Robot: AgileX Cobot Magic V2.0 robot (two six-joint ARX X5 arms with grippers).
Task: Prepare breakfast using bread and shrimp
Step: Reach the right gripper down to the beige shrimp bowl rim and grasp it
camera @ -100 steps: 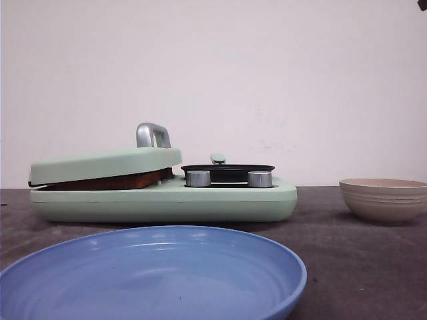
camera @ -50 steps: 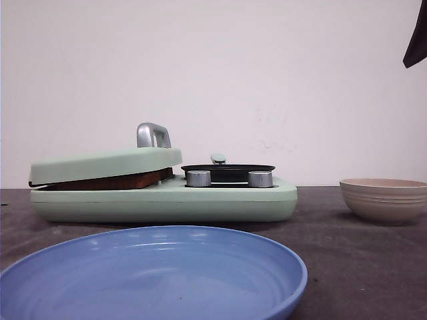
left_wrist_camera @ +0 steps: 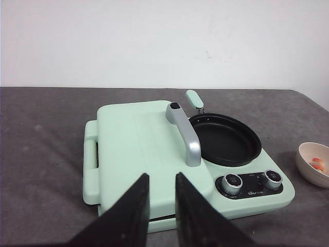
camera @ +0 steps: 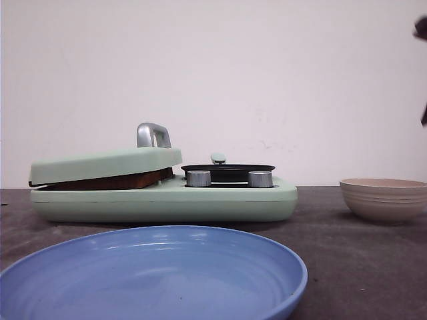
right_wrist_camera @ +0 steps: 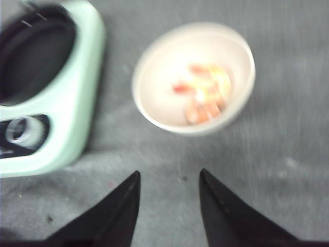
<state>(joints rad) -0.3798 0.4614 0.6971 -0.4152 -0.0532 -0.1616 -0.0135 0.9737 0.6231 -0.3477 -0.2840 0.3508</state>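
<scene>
The bread shows only as a brown crust edge under the nearly closed lid of the mint-green breakfast maker. In the left wrist view the lid hides it. My left gripper hovers above the lid's front edge, jaws a little apart and empty. Shrimp lie in a beige bowl, which also shows in the front view. My right gripper is open and empty above the cloth, just short of the bowl. That view is blurred.
A black round pan sits in the maker's right half, with two knobs in front of it. A silver handle stands on the lid. A large blue plate lies nearest the robot. A dark bit of the right arm shows at the front view's right edge.
The dark part of the right arm at the top right of the front view came down into view, then shifted toward the right edge. The maker, plate and bowl have not moved.
</scene>
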